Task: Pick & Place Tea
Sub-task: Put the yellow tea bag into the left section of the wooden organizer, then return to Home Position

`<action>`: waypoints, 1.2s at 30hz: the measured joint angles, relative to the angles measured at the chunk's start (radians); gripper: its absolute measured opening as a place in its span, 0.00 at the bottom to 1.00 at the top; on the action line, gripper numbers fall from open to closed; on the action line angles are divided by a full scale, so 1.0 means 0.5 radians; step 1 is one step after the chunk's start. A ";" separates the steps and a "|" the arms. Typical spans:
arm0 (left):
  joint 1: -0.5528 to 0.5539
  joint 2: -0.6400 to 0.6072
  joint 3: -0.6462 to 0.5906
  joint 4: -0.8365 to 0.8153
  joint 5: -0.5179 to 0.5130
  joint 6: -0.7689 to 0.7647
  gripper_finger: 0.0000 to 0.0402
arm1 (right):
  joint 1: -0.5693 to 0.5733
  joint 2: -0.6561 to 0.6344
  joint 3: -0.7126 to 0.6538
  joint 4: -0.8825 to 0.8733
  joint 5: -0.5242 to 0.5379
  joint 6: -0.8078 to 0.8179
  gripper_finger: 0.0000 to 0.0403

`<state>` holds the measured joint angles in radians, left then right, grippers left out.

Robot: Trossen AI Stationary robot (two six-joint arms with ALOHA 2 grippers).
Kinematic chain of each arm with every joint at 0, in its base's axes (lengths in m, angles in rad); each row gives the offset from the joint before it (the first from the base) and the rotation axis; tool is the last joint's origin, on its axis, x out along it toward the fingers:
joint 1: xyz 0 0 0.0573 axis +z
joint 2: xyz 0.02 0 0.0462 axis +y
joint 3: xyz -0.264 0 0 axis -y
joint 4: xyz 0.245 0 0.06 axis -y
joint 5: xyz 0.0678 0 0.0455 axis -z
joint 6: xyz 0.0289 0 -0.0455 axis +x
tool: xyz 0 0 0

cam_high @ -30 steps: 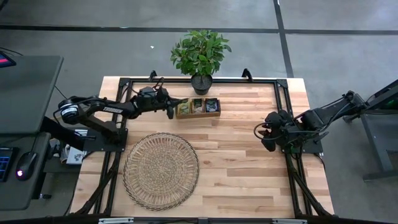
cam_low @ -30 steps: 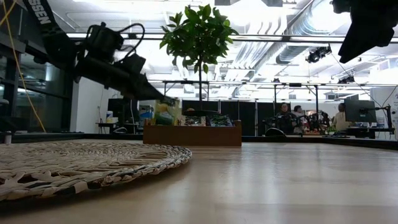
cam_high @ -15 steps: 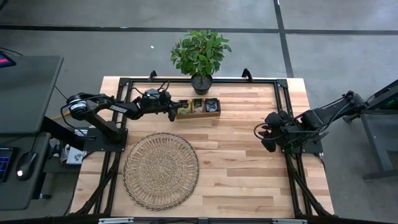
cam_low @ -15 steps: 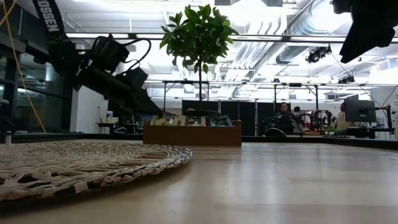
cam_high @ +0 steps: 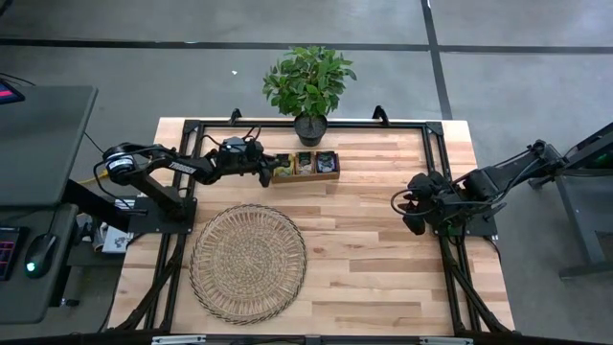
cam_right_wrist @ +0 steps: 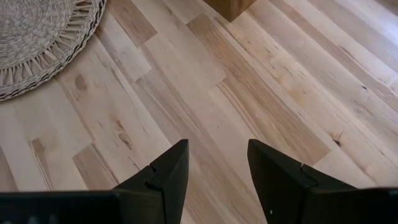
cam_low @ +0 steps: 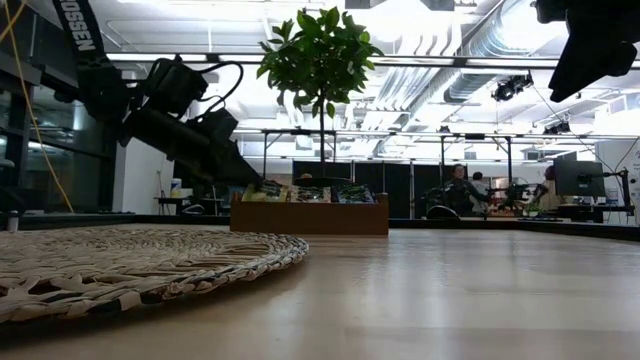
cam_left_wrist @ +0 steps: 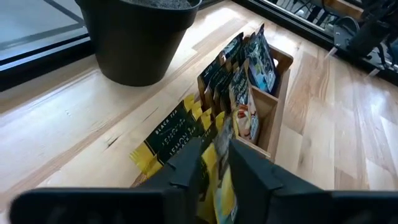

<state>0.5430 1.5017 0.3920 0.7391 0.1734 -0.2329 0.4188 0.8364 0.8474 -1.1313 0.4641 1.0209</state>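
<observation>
The tea sachets are stood on edge in a small wooden tray near the far edge of the worktop, just in front of a potted plant; packed upright like this, their top edges are left free to be pinched. Three compartments are filled: yellow-green packets at the left end, darker ones in the middle and right. The left gripper is lowered at the tray's left end, its fingers slightly parted with a yellow sachet between them; whether that sachet is really pinched or just loose between the fingers cannot be told. The round wicker mat lies bare toward the near left corner. The right gripper is held spread and empty above bare wood near the right edge, well apart from the tray.
</observation>
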 joint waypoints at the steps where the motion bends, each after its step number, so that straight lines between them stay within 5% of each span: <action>1: 0.000 0.000 0.000 0.002 0.000 0.000 0.22 | 0.000 0.000 0.000 0.000 0.000 -0.007 0.40; 7: 0.001 -0.039 0.005 0.046 0.008 -0.036 0.35 | 0.000 0.000 0.000 0.000 -0.003 -0.013 0.40; 14: 0.001 -0.235 0.006 -0.003 0.043 -0.246 0.36 | 0.044 -0.047 0.000 -0.002 0.130 0.015 0.40; 18: 0.001 -0.462 0.010 -0.119 0.115 -0.208 0.28 | 0.119 -0.202 -0.006 -0.042 0.381 0.032 0.39; 23: 0.000 -0.725 0.008 -0.456 0.310 -0.145 0.04 | 0.185 -0.585 -0.231 0.039 0.571 0.136 0.29; 26: -0.015 -0.887 0.008 -0.651 0.351 -0.142 0.03 | 0.190 -0.810 -0.459 0.233 0.615 0.130 0.20; 31: -0.118 -1.120 -0.074 -0.770 0.148 -0.133 0.00 | 0.179 -1.073 -0.829 0.714 0.791 -0.077 0.02; 36: -0.237 -1.390 -0.335 -0.606 -0.073 -0.317 0.00 | 0.122 -1.286 -1.094 1.063 1.003 -0.199 0.03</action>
<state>0.4247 0.8066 0.2246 0.4360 0.1369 -0.3914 0.4798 0.1934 0.3002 -0.5997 0.9656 0.9212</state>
